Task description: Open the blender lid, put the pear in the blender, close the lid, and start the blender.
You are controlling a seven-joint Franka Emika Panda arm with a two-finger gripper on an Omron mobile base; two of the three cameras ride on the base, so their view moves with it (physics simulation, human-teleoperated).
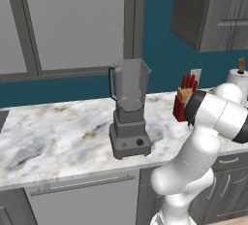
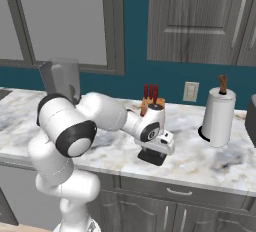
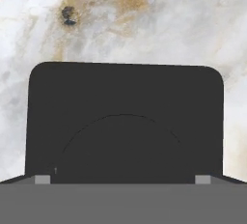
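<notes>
**Lid on the counter, jar open**

The tall grey blender with its translucent tapered jar stands on the marbled white countertop, rim uncovered. Well to its right, the white arm reaches down and the gripper sits right over the flat black square lid, which lies on the marble in front of the red knife block. From the hand camera the lid looms close below. Fingers apart or clamped on it? Cannot tell. A white paper towel roll stands further right.
</notes>
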